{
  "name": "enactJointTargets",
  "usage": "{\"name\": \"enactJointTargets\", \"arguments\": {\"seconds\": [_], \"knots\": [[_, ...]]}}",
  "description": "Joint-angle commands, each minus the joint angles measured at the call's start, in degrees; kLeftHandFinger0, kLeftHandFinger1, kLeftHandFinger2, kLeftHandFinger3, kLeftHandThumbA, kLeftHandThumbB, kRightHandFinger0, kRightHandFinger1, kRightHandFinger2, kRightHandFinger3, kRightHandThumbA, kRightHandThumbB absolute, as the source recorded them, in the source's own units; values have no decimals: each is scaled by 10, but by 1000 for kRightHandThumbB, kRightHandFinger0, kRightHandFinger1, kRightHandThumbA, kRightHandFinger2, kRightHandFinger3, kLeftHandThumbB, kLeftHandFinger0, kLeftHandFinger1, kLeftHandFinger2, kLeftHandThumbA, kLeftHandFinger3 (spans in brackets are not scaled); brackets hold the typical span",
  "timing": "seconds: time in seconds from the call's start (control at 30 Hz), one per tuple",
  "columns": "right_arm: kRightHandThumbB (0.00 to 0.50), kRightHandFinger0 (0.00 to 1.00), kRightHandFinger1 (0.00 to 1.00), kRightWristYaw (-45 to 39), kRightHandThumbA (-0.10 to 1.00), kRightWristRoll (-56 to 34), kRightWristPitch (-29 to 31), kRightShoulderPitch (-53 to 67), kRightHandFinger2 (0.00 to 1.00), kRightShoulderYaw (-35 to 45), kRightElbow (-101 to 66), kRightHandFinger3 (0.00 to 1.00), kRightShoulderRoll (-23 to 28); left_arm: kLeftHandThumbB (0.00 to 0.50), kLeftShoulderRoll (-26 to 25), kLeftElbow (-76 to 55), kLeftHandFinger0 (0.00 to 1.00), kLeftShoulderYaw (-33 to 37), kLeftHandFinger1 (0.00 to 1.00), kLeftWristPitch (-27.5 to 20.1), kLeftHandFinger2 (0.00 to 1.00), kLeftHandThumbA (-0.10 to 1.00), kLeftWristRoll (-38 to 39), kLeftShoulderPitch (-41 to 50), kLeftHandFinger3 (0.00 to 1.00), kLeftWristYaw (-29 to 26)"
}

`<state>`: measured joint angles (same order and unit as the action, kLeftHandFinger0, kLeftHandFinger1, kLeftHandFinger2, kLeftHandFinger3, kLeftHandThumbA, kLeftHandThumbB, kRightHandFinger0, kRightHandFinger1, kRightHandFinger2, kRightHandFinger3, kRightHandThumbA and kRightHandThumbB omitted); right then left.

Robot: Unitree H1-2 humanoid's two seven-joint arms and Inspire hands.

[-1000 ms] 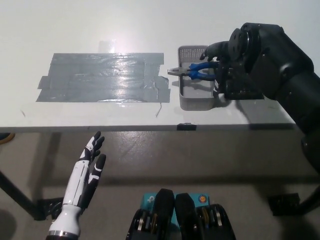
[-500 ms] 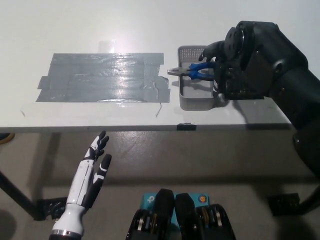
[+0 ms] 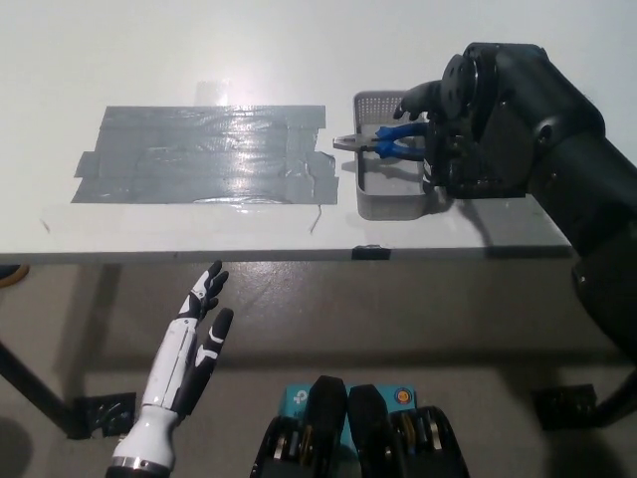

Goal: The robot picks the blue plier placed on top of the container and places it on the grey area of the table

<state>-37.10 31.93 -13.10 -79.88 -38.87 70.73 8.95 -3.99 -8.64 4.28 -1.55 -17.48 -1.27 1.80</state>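
The blue-handled plier lies across the top of a small grey container, its metal jaws sticking out over the container's left rim. My black right hand is right at the plier's handles, fingers open above them, not gripping. The grey taped area lies on the white table to the left of the container. My white left hand hangs open below the table's front edge at the lower left.
The table's front edge runs across the middle of the picture, with floor below it. A black table leg shows at the lower left. My bulky right forearm covers the table's right end.
My right arm has shifted slightly left toward the container. My left hand has drifted a little to the right. The plier has not moved.
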Motion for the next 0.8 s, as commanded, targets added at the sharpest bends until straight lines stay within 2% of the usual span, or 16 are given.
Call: {"name": "enactJointTargets", "arguments": {"seconds": [0.0,0.1,0.3,0.6,0.67,0.77], "knots": [[353,1000,1000,30,1000,6,14,-35,1000,10,14,1000,-11,0,0,-22,1000,4,1000,-8,1000,1000,-2,-3,1000,-5],[377,1000,1000,52,1000,9,9,-40,1000,12,29,1000,-18,0,-1,-26,1000,6,1000,-6,1000,1000,-2,-1,1000,-4],[383,1000,1000,63,1000,8,15,-57,1000,16,41,1000,-21,0,-2,-21,1000,7,1000,-13,1000,1000,-7,-5,1000,-9],[342,1000,1000,56,981,-16,19,-71,1000,48,40,1000,-14,0,-6,-18,1000,12,1000,-18,1000,1000,-14,-8,1000,-10],[365,1000,1000,58,1000,-6,20,-74,1000,46,40,1000,-14,0,-8,-15,1000,13,1000,-24,1000,1000,-11,-8,1000,-10],[366,1000,1000,58,1000,-1,21,-75,1000,46,40,1000,-14,0,-8,-14,1000,14,1000,-25,1000,1000,-11,-9,1000,-10]]}}
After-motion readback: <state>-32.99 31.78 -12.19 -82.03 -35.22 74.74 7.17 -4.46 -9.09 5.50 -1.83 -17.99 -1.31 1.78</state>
